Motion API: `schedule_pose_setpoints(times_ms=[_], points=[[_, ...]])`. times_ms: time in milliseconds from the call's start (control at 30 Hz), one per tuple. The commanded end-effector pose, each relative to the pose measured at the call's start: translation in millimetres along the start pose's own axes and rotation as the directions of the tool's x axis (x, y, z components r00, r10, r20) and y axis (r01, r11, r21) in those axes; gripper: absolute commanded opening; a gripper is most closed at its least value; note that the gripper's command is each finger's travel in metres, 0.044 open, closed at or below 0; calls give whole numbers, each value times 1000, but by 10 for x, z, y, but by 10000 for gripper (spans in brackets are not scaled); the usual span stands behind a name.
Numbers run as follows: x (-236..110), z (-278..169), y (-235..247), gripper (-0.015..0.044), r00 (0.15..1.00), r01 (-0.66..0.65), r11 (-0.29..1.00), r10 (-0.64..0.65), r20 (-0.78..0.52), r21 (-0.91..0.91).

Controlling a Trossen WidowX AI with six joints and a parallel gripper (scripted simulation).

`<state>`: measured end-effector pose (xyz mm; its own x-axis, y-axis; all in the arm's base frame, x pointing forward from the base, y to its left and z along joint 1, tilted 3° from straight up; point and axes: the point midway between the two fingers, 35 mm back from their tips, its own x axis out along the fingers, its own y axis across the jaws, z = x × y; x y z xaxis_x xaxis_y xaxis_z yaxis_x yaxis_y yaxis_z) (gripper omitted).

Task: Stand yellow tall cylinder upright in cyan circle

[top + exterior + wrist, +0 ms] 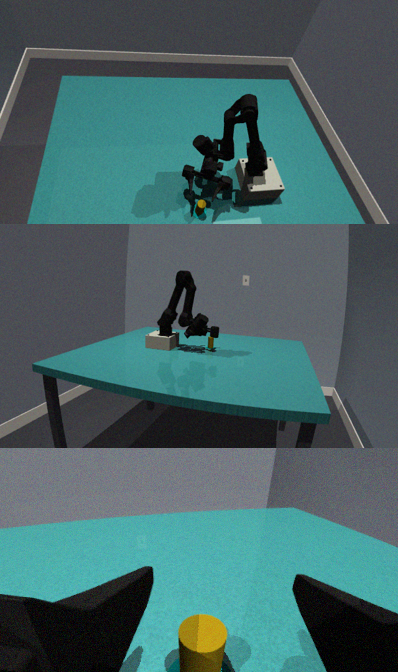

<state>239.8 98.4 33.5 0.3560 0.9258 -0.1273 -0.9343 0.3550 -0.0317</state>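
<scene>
The yellow tall cylinder (201, 206) (211, 342) (202, 645) stands upright on the cyan circle (195, 214), near the table's front edge in the top view. Most of the circle is hidden under the cylinder and its shadow. My gripper (202, 196) (214, 332) (224, 578) is open wide and empty. It hangs just above and behind the cylinder's top, and its two dark fingers stand well clear of the cylinder on either side in the wrist view.
The arm's beige base block (267, 183) (160, 341) stands on the teal table (109, 130) (249, 379) to the right of the cylinder in the top view, with a clear gap between them. A pale rectangle (239, 221) lies at the table's front edge. A raised grey border (155, 56) runs around the floor.
</scene>
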Motion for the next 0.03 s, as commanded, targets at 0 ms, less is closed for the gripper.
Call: schedule_pose_setpoints(times_ms=[0], points=[[-10, 118, 29, 400, 1000, -1, 1000, 1, -1, 6]])
